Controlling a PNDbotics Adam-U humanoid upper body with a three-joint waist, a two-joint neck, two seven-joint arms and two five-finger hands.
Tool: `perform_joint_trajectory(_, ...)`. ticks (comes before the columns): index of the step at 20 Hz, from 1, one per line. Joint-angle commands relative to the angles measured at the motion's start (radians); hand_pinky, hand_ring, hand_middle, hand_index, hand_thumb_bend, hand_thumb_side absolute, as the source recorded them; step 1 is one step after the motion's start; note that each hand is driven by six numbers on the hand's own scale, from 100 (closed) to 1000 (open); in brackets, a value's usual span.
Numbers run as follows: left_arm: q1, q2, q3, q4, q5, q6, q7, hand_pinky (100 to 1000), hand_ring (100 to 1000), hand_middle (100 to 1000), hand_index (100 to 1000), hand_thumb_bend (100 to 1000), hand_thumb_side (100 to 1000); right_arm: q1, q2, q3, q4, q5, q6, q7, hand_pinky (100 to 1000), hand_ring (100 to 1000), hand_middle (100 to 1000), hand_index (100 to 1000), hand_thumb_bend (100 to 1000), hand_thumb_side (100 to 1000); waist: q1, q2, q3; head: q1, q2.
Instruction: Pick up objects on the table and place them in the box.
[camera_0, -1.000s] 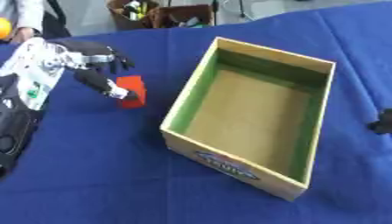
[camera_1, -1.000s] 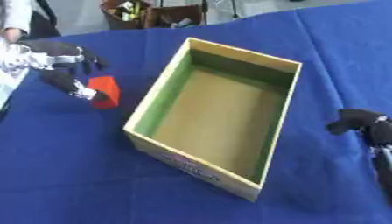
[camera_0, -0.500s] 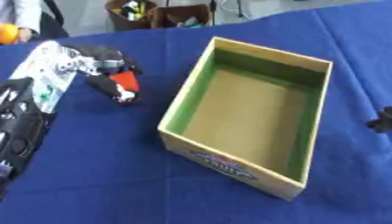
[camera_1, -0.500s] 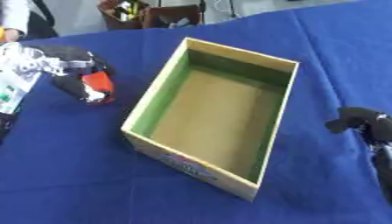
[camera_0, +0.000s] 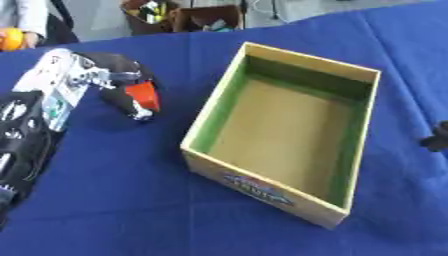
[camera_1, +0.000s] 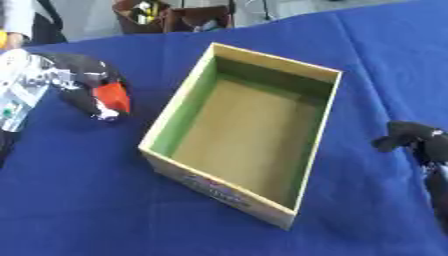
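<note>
A small red-orange block sits in my left hand, whose fingers and thumb curl round it, left of the box. The open cardboard box with green inner walls lies in the middle, nothing visible inside it. My right hand rests at the right edge beside the box, fingers curled and holding nothing.
A blue cloth covers the table. At the far edge stands a brown bin with mixed items. An orange ball shows at the far left, by a person's sleeve.
My left hand has closed round the red block. The right hand has not moved.
</note>
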Motion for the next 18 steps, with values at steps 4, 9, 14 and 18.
perform_joint_trajectory(4, -0.019, 0.016, 0.006, -0.007, 0.005, -0.020, -0.045, 546, 733, 828, 978, 506, 732, -0.005, -0.001, -0.002, -0.020, -0.006, 0.004, -0.001, 924, 682, 527, 778, 100, 996, -0.007, -0.019, 0.003, -0.001, 0.002)
perform_joint_trajectory(9, -0.018, 0.016, 0.007, -0.009, -0.002, -0.010, -0.049, 547, 733, 825, 983, 506, 734, -0.004, 0.000, -0.002, -0.020, -0.006, 0.004, -0.002, 924, 682, 527, 778, 100, 996, -0.008, -0.019, 0.004, -0.002, 0.002)
perform_joint_trajectory(14, -0.017, 0.026, 0.017, -0.026, -0.019, 0.019, -0.038, 543, 733, 806, 1000, 525, 772, -0.001, 0.003, 0.002, -0.020, -0.004, 0.010, 0.004, 926, 683, 526, 776, 100, 1000, -0.010, -0.020, 0.013, -0.006, 0.008)
perform_joint_trajectory(18, -0.016, 0.034, 0.018, -0.031, -0.055, 0.049, -0.043, 557, 741, 813, 999, 540, 784, 0.000, 0.005, 0.004, -0.020, -0.004, 0.010, 0.007, 927, 683, 526, 776, 100, 1000, -0.011, -0.020, 0.015, -0.007, 0.009)
